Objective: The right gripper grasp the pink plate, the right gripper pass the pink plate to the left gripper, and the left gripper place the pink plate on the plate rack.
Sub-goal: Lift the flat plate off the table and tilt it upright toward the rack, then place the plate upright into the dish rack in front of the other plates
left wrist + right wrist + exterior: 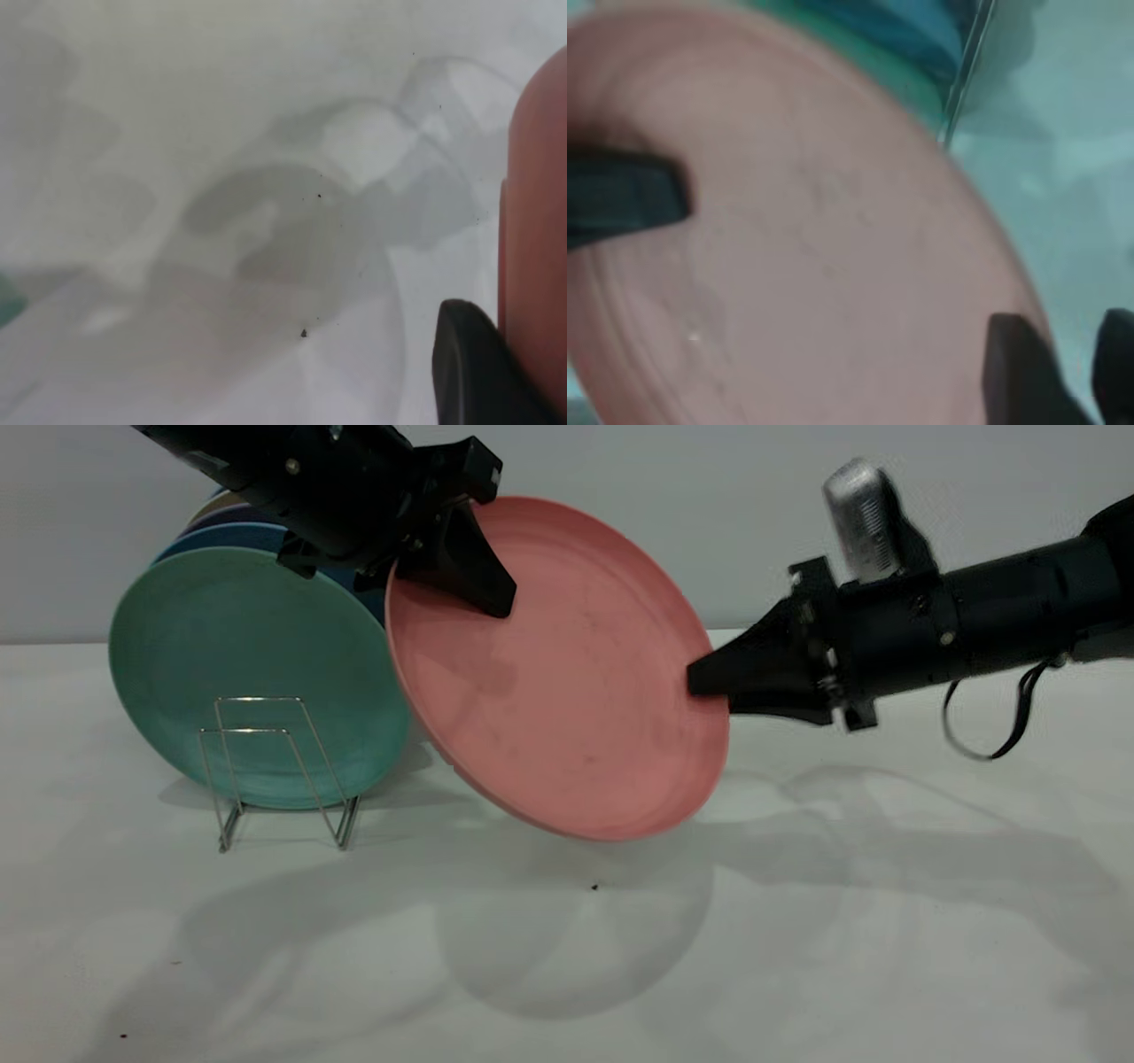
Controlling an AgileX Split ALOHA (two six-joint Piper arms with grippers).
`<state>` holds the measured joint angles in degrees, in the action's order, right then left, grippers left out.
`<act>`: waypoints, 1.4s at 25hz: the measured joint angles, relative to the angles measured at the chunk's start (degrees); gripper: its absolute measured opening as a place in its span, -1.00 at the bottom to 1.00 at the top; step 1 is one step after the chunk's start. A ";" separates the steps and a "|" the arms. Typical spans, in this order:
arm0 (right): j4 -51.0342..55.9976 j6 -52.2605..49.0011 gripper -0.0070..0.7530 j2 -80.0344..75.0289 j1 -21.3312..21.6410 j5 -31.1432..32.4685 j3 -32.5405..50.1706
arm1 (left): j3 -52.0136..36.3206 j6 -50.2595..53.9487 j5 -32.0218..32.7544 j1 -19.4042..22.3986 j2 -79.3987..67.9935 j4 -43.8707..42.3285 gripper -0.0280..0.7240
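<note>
The pink plate (567,691) hangs tilted in the air, just right of the plate rack (257,701). My left gripper (496,602) comes down from the upper left and is shut on the plate's upper rim, one finger on its front face. In the left wrist view one finger (469,372) presses against the plate (536,221). My right gripper (704,677) is at the plate's right rim. In the right wrist view its fingers (1014,372) straddle the rim of the plate (815,239) with a visible gap, so it is open. The left gripper's finger (629,199) shows there too.
A mint-green plate (221,646) stands upright in the rack, with blue and other plates (239,536) stacked behind it. The rack's front wire loops stand before the green plate. The white table (797,921) stretches in front and to the right.
</note>
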<state>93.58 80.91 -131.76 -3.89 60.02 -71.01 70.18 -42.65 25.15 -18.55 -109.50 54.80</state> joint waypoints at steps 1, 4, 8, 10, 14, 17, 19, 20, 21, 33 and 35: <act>0.00 0.05 -0.24 0.92 0.84 0.00 0.00 | 0.00 -1.23 -0.06 0.05 0.00 0.00 -0.61; 0.38 0.05 0.11 4.20 4.42 0.93 0.00 | 0.05 -7.16 0.12 0.45 0.54 -0.60 -0.61; -0.52 -1.88 0.31 11.67 9.44 4.52 0.00 | 0.10 -19.53 -0.33 2.38 2.16 -1.85 -0.61; -2.55 -4.83 0.31 15.37 10.93 5.25 0.00 | 0.10 -27.29 -0.23 3.96 3.91 -2.32 -0.61; -12.14 -9.93 0.26 25.39 11.94 5.81 0.06 | 0.10 -42.05 0.74 8.58 8.67 -2.88 -0.61; -19.66 -13.99 0.17 34.12 11.76 7.10 0.10 | 0.10 -51.71 3.95 12.83 12.18 -3.18 -0.61; -24.52 -17.34 0.12 40.25 11.76 7.71 0.16 | 0.10 -57.01 7.14 15.93 13.39 -3.29 -0.61; -26.95 -19.51 0.10 43.14 11.76 7.97 0.17 | 0.10 -59.72 8.32 17.23 13.67 -3.32 -0.61; -28.83 -21.73 0.07 45.49 11.76 8.09 0.49 | 0.10 -62.38 9.66 18.67 13.74 -3.43 -0.61; -47.81 -40.83 -0.08 77.50 11.76 10.16 17.47 | 3.44 -77.76 14.52 22.51 12.26 -6.77 -0.61; -49.94 -42.76 -0.08 82.87 11.76 10.24 21.52 | 4.59 -77.76 14.64 22.51 11.46 -8.14 -0.61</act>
<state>43.63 38.16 -48.89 7.87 70.26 -49.49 74.77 -120.42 39.78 3.95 -98.04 46.65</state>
